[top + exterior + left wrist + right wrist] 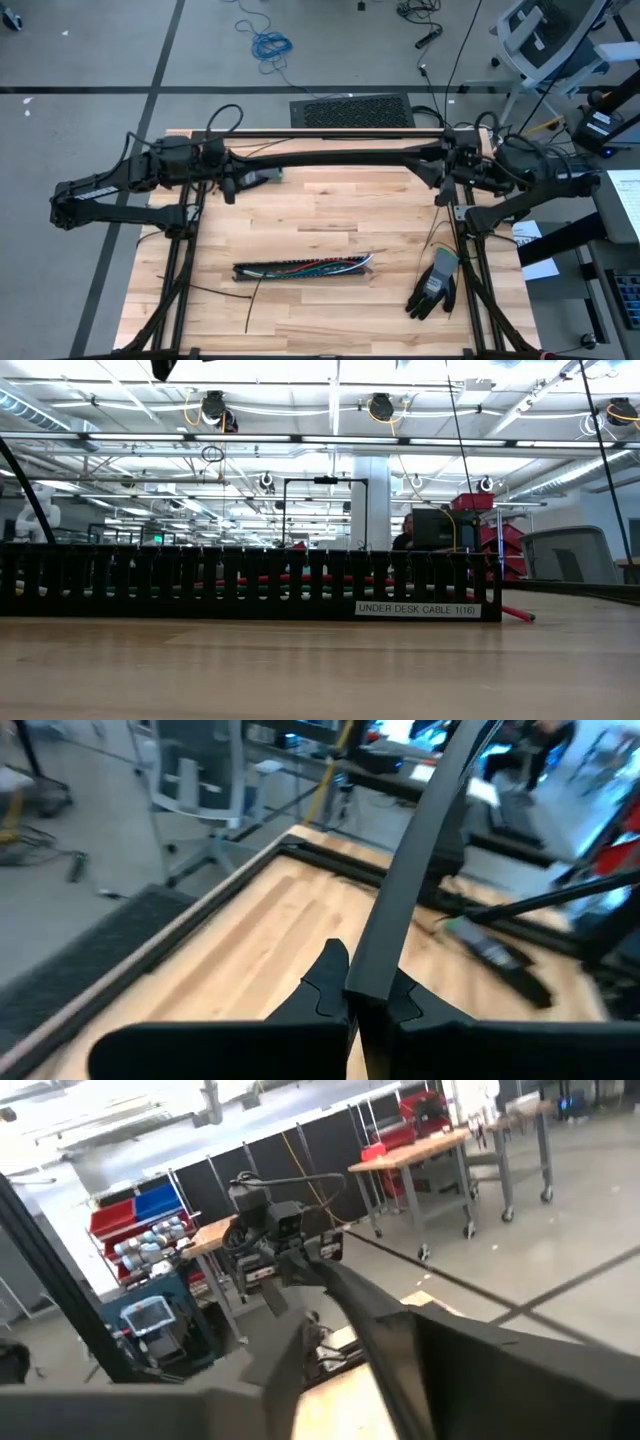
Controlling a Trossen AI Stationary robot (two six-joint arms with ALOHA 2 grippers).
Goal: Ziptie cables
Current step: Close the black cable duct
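The cables (pixel 318 267) lay in a black tray (pixel 290 271) mid-table. Your left gripper (pixel 362 1005) pinched a long bar (pixel 330 152); right jaws' state unclear. Lower gently, then fetch a ziptie.

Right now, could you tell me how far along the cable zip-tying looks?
Barely started, it seems. The cables lie in the slotted black tray mid-table, no tie visible on them. Left gripper shut on a long black bar that reaches to the right gripper, both held up high.

Both arms are high over the table, well apart, left hand (pixel 360 1005) clamped.
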